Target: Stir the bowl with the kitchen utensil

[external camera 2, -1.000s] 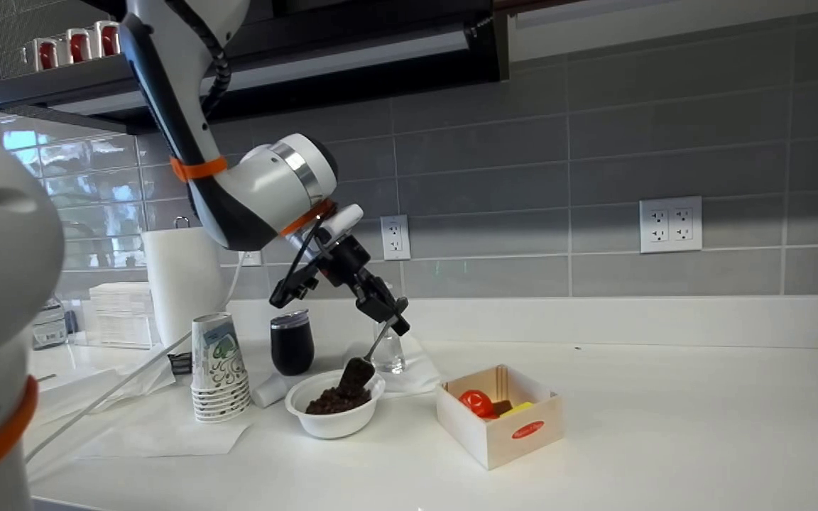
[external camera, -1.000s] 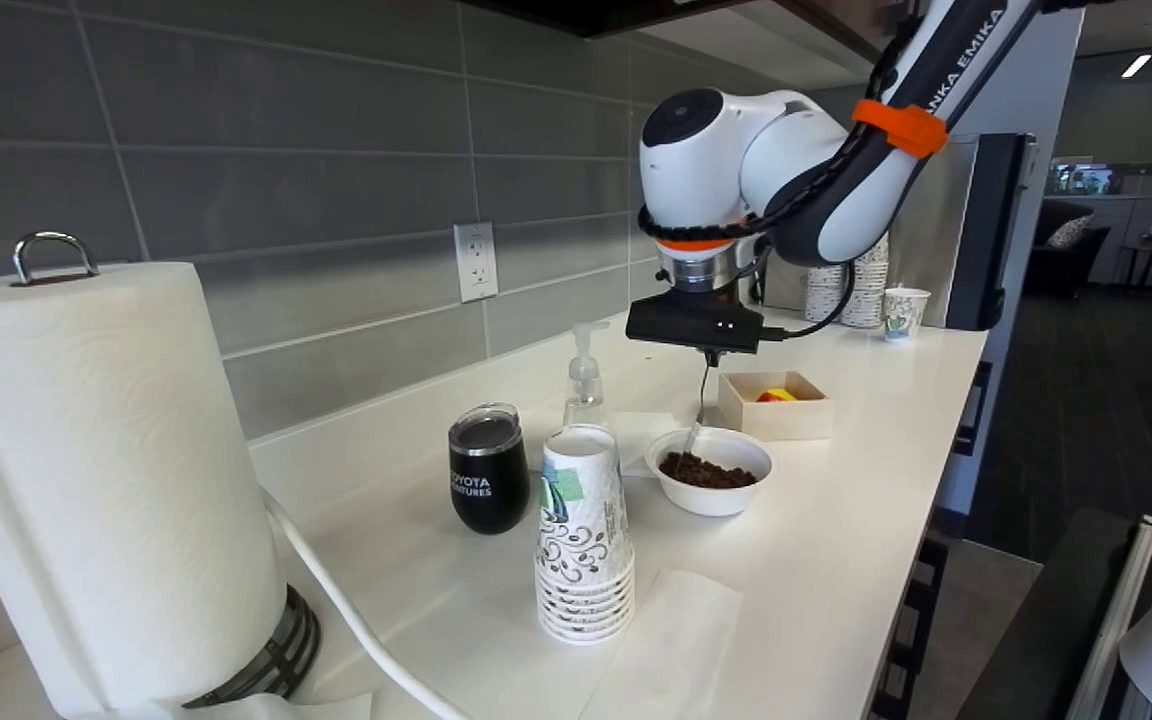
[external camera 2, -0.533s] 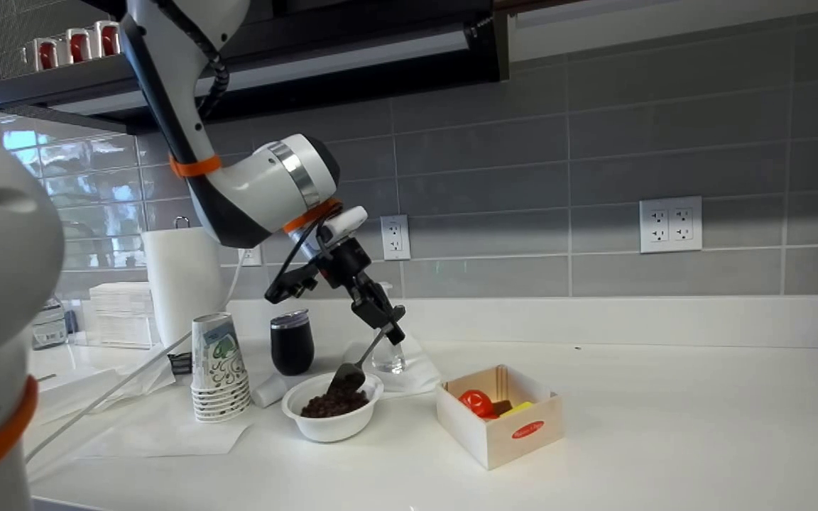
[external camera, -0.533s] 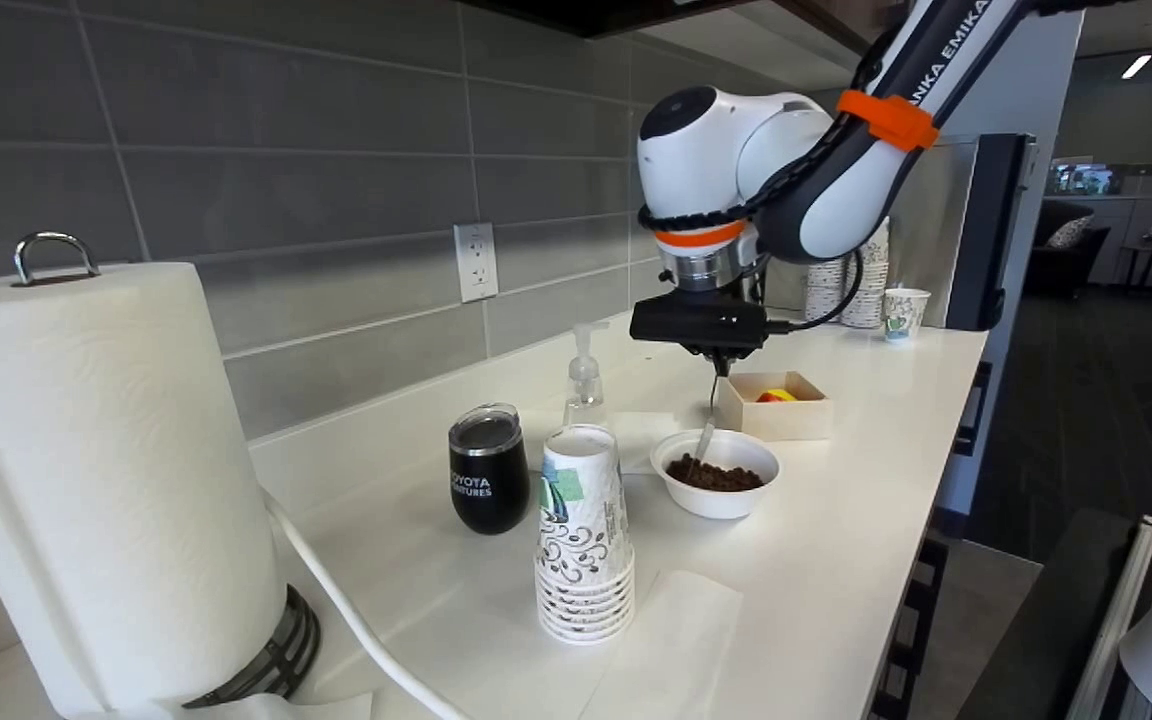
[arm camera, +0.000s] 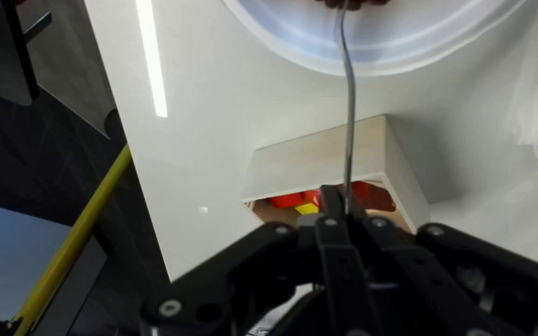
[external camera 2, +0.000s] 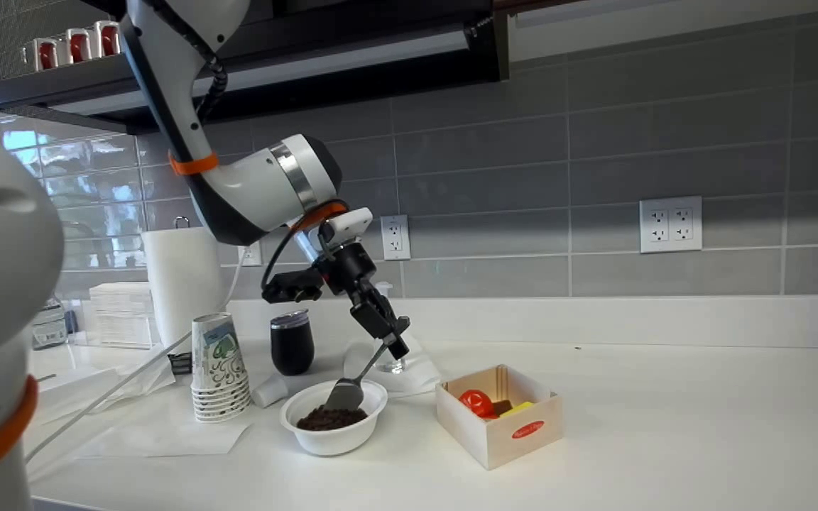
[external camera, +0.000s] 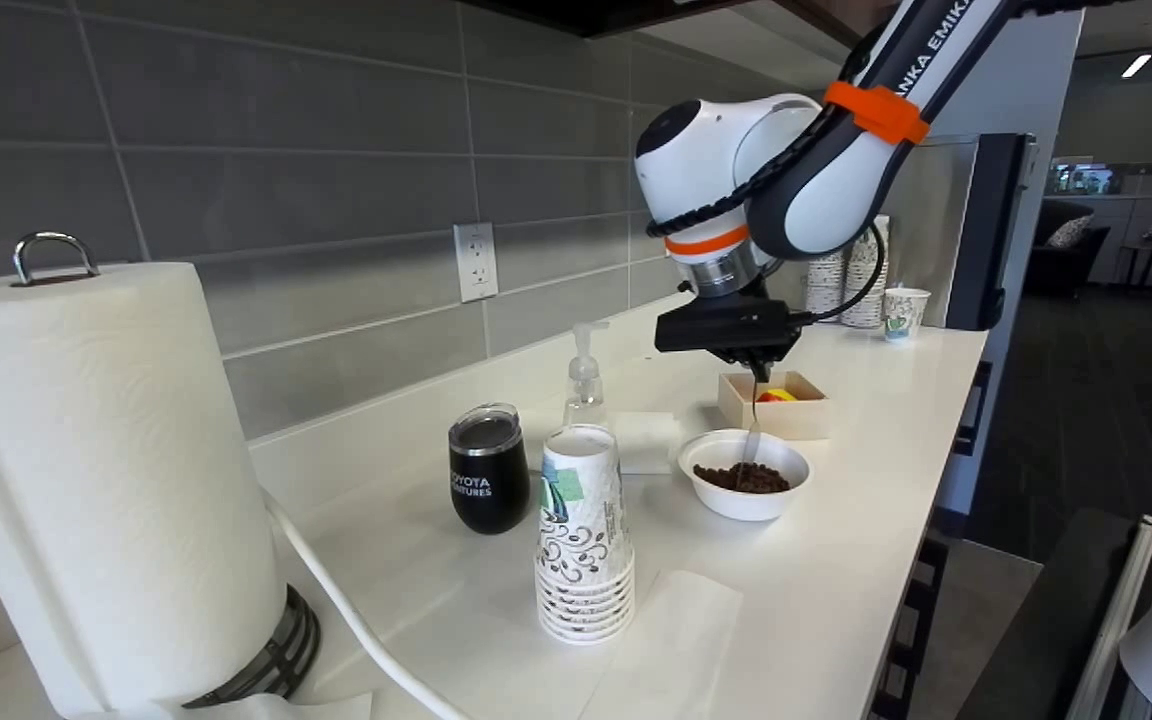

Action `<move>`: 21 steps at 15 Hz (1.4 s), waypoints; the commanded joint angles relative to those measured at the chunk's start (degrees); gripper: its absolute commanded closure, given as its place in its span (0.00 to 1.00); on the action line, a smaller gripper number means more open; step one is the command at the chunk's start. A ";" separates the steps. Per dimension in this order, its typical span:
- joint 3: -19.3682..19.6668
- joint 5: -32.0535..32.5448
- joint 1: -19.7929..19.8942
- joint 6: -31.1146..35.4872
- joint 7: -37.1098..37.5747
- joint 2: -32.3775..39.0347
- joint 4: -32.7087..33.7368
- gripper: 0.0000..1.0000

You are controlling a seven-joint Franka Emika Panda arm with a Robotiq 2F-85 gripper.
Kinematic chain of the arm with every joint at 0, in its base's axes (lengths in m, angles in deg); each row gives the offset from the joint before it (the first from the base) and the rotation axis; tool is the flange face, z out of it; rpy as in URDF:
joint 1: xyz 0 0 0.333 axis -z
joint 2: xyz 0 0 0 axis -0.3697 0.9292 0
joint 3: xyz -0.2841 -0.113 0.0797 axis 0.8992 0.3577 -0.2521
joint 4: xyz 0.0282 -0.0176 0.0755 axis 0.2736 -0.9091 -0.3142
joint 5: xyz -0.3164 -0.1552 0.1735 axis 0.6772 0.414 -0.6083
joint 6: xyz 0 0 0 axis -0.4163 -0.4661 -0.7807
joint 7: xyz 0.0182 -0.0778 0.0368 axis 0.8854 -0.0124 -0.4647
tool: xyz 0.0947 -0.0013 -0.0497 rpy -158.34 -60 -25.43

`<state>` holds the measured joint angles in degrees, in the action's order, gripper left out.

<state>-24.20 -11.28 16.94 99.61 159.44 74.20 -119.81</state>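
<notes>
The white bowl (external camera 2: 331,443) stands on the counter with dark brown granular contents (external camera 2: 331,419); it also shows in an exterior view (external camera: 744,508) and partly at the top of the wrist view (arm camera: 395,56). The thin metal kitchen utensil (external camera 2: 346,394) leans in the bowl, its wide head partly sunk in the contents near the back rim. Its slender handle (arm camera: 350,107) runs up to my gripper (arm camera: 343,200). The gripper is shut on the handle's end, pointing down above the bowl, and also shows in both exterior views (external camera: 760,372) (external camera 2: 397,336). The utensil's tip is hidden in the contents.
A light wooden box (external camera 2: 515,433) with red and yellow pieces stands close beside the bowl. A stack of paper cups (external camera: 584,540), a black mug (external camera: 489,470), a soap dispenser (external camera: 584,380) and a paper towel roll (external camera: 106,480) stand nearby. A tiled wall is behind.
The gripper and utensil have moved toward the counter's front edge and lower. The utensil's head sits lower in the contents. The bowl has slid the same way, toward the front edge.
</notes>
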 commanded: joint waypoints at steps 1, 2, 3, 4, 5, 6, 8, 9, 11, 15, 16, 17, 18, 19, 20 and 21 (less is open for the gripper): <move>0.07 -2.16 0.08 -5.65 -2.04 -0.56 0.52 0.99; 0.07 -2.24 0.08 -7.53 -2.12 -0.42 0.84 0.99; 0.04 -1.96 0.06 -9.44 -1.74 -0.24 1.11 0.99; 0.00 -1.71 0.02 -11.50 -1.39 -0.06 1.44 0.99; -0.06 -1.26 -0.03 -13.50 -0.78 0.15 1.76 0.99; -0.11 -0.68 -0.07 -15.28 -0.08 0.38 2.02 0.99; -0.24 0.42 -0.19 -17.57 1.23 0.61 2.28 0.99; -0.40 1.49 -0.34 -18.22 2.49 0.72 2.30 0.99; -0.84 2.96 -0.72 -18.20 4.12 0.97 2.08 0.99; -2.03 7.58 -1.68 -15.39 9.03 0.62 1.31 0.99; -2.24 8.65 -1.86 -14.41 10.02 0.57 1.15 0.99; -2.51 10.17 -2.13 -13.49 11.41 0.49 0.98 0.99; -2.71 11.64 -2.38 -12.81 12.57 0.42 0.87 0.99; -2.84 12.80 -2.57 -12.05 13.49 0.50 0.85 0.99; -2.94 13.82 -2.69 -11.30 14.26 0.57 0.86 0.99; -3.02 14.79 -2.76 -10.42 15.10 0.47 0.76 0.99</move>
<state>-27.06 -0.12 14.68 86.99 170.38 74.80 -118.71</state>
